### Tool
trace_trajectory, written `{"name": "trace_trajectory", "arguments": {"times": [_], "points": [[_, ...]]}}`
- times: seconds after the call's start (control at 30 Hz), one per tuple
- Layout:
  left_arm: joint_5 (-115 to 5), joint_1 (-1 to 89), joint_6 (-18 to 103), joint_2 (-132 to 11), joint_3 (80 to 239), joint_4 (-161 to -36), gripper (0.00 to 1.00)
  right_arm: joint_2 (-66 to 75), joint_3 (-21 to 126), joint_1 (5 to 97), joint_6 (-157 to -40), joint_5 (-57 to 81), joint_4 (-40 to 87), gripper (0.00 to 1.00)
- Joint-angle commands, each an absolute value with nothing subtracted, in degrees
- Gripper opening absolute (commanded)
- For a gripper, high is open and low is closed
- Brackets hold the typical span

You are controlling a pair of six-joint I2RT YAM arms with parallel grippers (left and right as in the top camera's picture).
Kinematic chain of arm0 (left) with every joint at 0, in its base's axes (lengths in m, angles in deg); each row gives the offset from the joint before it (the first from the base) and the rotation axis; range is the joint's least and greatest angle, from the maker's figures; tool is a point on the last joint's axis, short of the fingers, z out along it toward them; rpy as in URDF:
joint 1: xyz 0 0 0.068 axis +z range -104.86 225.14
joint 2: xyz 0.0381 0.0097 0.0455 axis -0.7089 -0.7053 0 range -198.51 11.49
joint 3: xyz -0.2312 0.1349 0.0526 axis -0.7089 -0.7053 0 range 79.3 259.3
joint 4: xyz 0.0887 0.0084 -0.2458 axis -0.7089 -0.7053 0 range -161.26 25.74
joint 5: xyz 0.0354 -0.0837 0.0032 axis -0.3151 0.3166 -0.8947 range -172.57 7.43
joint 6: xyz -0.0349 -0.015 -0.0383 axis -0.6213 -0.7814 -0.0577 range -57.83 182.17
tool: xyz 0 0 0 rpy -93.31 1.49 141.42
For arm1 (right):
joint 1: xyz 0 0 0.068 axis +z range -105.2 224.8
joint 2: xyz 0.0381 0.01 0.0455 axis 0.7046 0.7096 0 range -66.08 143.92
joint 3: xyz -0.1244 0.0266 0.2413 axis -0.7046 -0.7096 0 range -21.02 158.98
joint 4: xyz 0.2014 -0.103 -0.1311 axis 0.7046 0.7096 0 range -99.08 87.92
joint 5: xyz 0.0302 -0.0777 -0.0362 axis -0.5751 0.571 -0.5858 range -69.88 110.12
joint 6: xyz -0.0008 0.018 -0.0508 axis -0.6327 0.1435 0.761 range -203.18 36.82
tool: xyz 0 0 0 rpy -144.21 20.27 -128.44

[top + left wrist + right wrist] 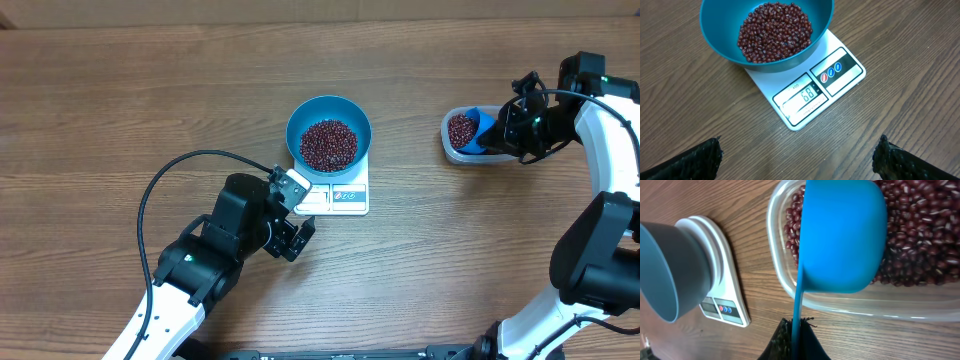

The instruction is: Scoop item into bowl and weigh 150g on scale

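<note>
The light blue bowl [329, 137] [720, 40] [667, 272] sits on the white scale [345, 195] [812, 92] [720, 275], part filled with dark red-brown beans [328, 145] [774, 31]. My left gripper [296, 218] [799, 157] stands open over bare table just in front of the scale's display. A clear tub [452, 135] [785, 275] at the right holds more beans [461, 130] [925, 240]. My right gripper [507, 135] [796, 337] is shut on the thin handle of the blue scoop [483, 127] [842, 235], whose cup is over the tub with its back toward the wrist camera.
The wooden table [120, 110] runs wide to the left and in front. The left arm's black cable [165, 185] loops over the table left of the scale.
</note>
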State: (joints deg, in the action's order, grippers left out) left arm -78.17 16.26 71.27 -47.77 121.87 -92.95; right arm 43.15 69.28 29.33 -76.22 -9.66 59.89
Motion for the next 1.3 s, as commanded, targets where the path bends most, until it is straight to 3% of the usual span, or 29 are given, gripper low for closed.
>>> {"name": "trace_trajectory", "arguments": {"times": [0.0, 1.27], "points": [[-78.54, 15.87, 70.72, -48.12, 121.5, -92.77, 1.0, 41.7, 69.04, 29.22, -73.71, -13.2, 59.72, 0.04], [-78.54, 15.87, 70.72, -48.12, 121.5, -92.77, 1.0, 46.58, 68.93, 23.45, -72.16, -17.55, 63.28, 0.04]]}}
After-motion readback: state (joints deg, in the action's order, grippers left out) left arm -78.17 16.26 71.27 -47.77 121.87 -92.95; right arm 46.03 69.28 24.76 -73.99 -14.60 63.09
